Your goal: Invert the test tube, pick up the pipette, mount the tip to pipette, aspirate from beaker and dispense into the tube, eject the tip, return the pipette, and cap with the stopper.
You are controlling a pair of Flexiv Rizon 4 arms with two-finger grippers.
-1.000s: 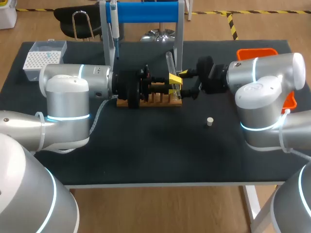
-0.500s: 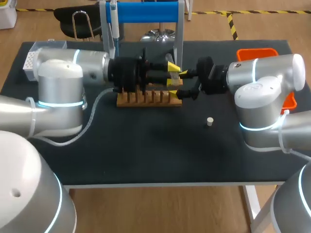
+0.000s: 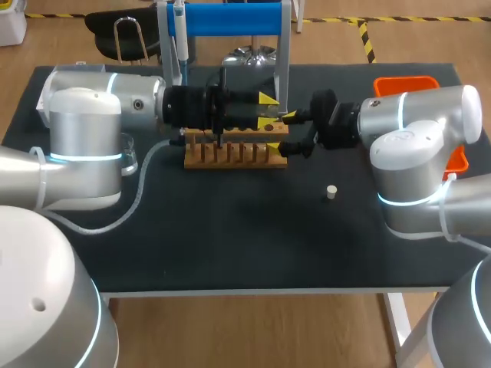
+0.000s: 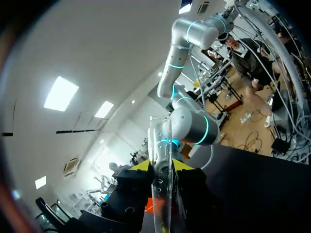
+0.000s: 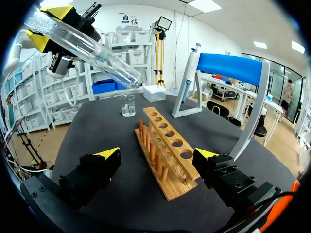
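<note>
test tube [image 5: 82, 48] tilted, clamped between left fingers [image 4: 141, 165] near rack [image 5: 167, 150]; right fingers [image 5: 108, 153] open.

A counter [image 3: 230, 245] with a dark matte top is occupying most of the head view. It is standing on a white leg [image 3: 399, 326], which is showing at the lower right of the frame. A light wooden floor [image 3: 253, 330] is extending beneath and around it. Yellow-and-black hazard tape [image 3: 367, 38] is crossing the floor at the upper right. A black chair [image 3: 123, 27] is standing behind the counter at the upper left. In the left wrist view, rectangular ceiling panels [image 4: 60, 92] are glowing white.
</note>
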